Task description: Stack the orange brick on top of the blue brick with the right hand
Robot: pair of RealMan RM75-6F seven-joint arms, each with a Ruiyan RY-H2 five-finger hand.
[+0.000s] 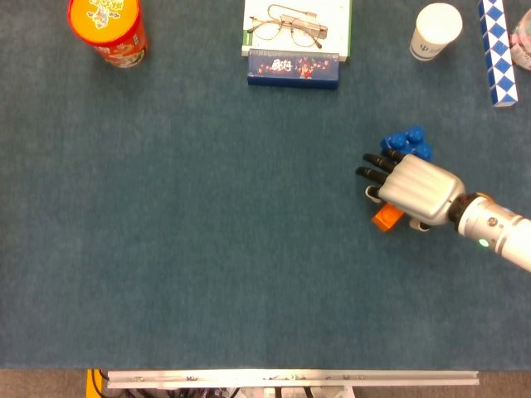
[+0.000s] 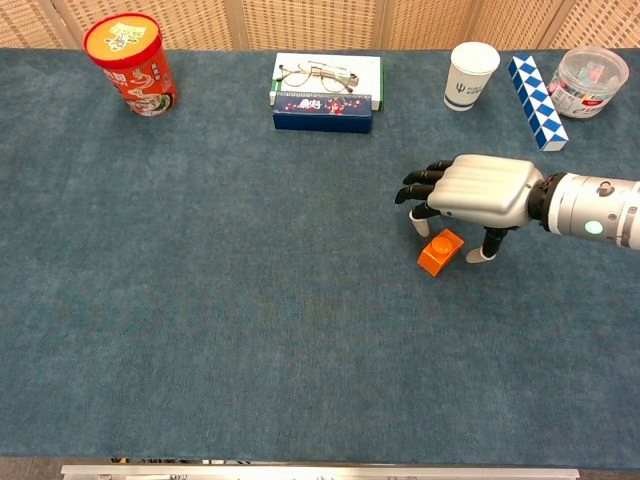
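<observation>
Starting from the left, the red canister stands at about 10 o'clock of the table, and the glasses lie on a box at 12 o'clock. Further right, the right hand hovers palm-down over the orange brick, fingers spread and a little curled, holding nothing; whether a fingertip touches the brick I cannot tell. The blue brick lies just behind the hand, toward 1 o'clock from the orange one. To do this step well, I think the hand should move slightly closer at this height and pinch the brick by its long sides, without pushing it. The left hand is not visible.
</observation>
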